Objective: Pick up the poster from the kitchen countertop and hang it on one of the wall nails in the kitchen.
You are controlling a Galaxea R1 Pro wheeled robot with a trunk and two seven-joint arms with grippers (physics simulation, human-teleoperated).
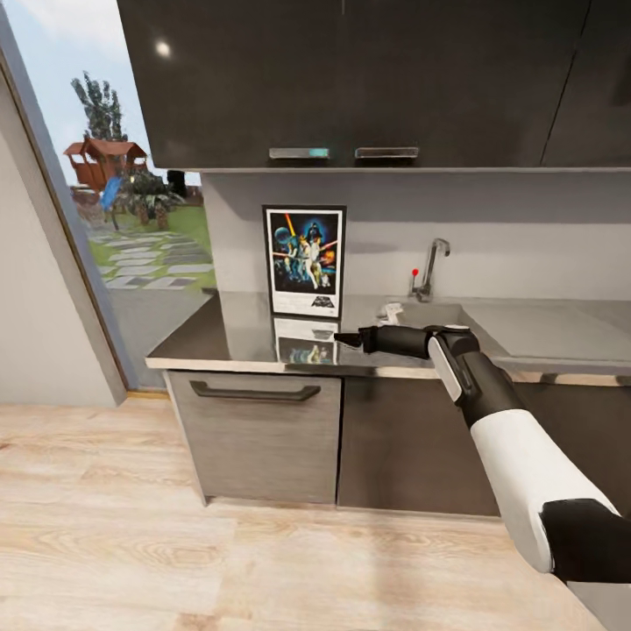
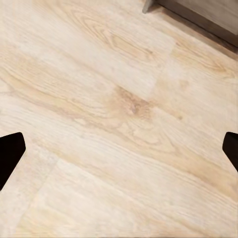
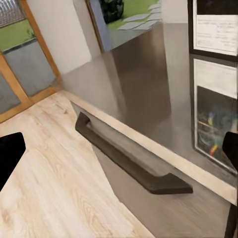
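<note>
Over the countertop's front edge, the right gripper [image 1: 343, 337] is stretched out level from the right arm, fingers pointing toward the window side. Whether the fingers are spread or closed I cannot tell from the head view; in the right wrist view two dark tips sit at opposite borders, which suggests spread, with nothing between them. Poster [image 1: 305, 261] stands just beyond and slightly left of the gripper tip, apart from it, upright against the pale wall at the back of the countertop [image 1: 219, 337]. Long axis vertical, bottom edge resting on the worktop. Right arm is clearly the nearer one; left gripper [image 2: 119, 153] looks down on wood floor [image 2: 114, 99], its tips wide apart at the picture's edges and empty. Judgement: the coming move calls for the gripper to turn toward the wall and close on a side edge of the frame. Poster appearance: black frame, white border, bright figures on dark blue, logo at the bottom; mirrored in the glossy grey top. Sink tap [image 1: 431, 267] stands further right. No nail made out.
</note>
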